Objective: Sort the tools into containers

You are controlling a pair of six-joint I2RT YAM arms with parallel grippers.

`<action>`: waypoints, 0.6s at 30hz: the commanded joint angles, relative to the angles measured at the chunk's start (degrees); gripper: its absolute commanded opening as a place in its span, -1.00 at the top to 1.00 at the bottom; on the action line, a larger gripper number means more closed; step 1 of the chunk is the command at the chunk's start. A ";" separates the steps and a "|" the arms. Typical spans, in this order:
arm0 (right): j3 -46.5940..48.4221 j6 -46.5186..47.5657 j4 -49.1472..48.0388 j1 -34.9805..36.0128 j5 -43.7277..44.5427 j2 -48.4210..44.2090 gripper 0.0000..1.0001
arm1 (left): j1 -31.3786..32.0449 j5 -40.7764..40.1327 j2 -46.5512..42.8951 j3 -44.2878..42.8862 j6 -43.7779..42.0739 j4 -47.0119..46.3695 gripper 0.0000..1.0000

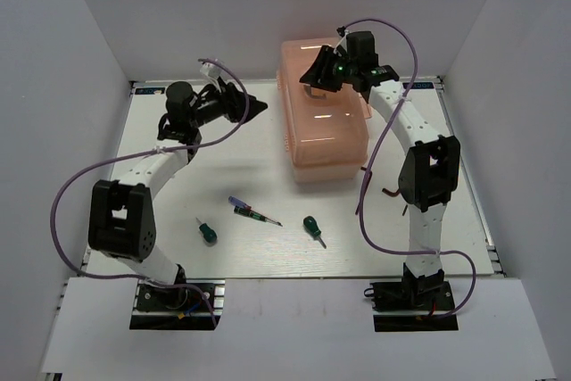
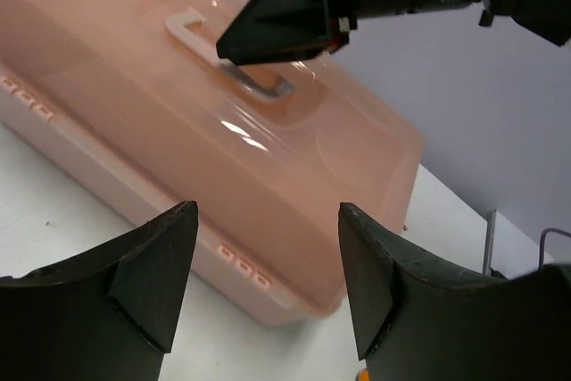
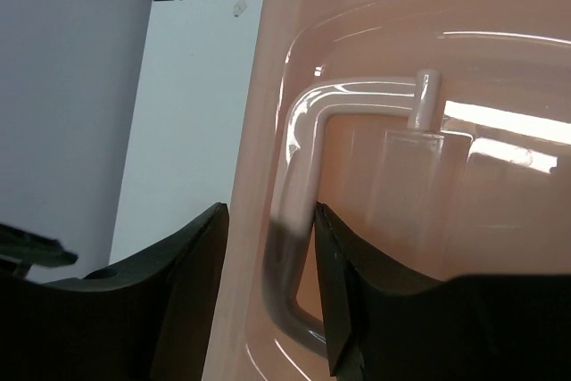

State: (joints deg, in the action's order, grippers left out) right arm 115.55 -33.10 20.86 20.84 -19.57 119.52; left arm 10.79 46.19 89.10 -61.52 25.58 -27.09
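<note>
Presently my right gripper (image 3: 269, 247) straddles the lid handle (image 3: 294, 176) unclenched, left gripper (image 2: 268, 211) gaping idle; closing off-centre could slip and skid the toolbox (image 1: 326, 131).

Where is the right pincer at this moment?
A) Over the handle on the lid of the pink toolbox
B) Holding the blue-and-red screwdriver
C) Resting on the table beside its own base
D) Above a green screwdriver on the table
A: the right pincer is over the lid handle of the closed toolbox. In the right wrist view, one bar of the handle lies between its open fingers.
</note>
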 commanded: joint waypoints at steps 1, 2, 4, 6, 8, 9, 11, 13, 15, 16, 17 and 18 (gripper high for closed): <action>0.56 -3.37 -1.88 0.87 -8.11 -1.31 0.02 | 1.77 -0.23 4.58 -5.18 3.59 -2.97 -0.48; 0.64 -3.55 -1.97 0.78 -8.37 -1.49 0.02 | 2.56 -0.23 7.38 -8.06 3.60 -1.92 -0.48; 0.64 -4.25 -2.32 0.69 -9.08 -1.49 0.02 | 3.44 -0.23 10.12 -12.28 3.60 0.27 -0.48; 0.56 -4.51 -2.41 0.87 -9.60 -1.58 0.04 | 4.33 -0.76 13.62 -14.76 2.90 1.60 -0.48; 0.64 -4.78 -2.49 0.52 -9.96 -1.66 0.04 | 5.12 -0.76 15.31 -17.40 2.89 2.13 -0.48; 0.47 -4.78 -2.58 0.69 -10.13 -1.84 0.04 | 5.90 -0.76 15.92 -18.19 2.89 2.13 -0.48; 0.56 -4.95 -2.67 0.34 -10.05 -1.84 0.04 | 6.70 -1.36 18.12 -20.65 2.89 2.74 -0.48; 0.56 -5.04 -2.67 0.26 -10.22 -1.67 0.04 | 8.19 -1.89 20.57 -23.81 2.37 4.50 -0.51; 0.38 -5.13 -2.50 0.08 -10.22 -1.84 0.04 | 8.89 -2.42 22.07 -26.97 1.76 6.78 -0.51; 0.29 -5.13 -2.58 -0.01 -10.57 -1.67 0.04 | 9.68 -2.43 22.78 -27.77 1.75 7.48 -0.51; 0.29 -5.30 -2.67 -0.10 -10.40 -1.66 0.04 | 9.69 -3.03 23.31 -28.48 1.75 8.10 -0.51; 0.38 -5.31 -2.67 -0.27 -10.83 -1.66 0.04 | 10.30 -3.65 23.83 -29.88 1.14 9.15 -0.51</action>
State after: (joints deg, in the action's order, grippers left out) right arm 115.48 -36.84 20.78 20.21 -25.52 119.52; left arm 19.88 44.14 113.21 -87.59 28.01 -21.15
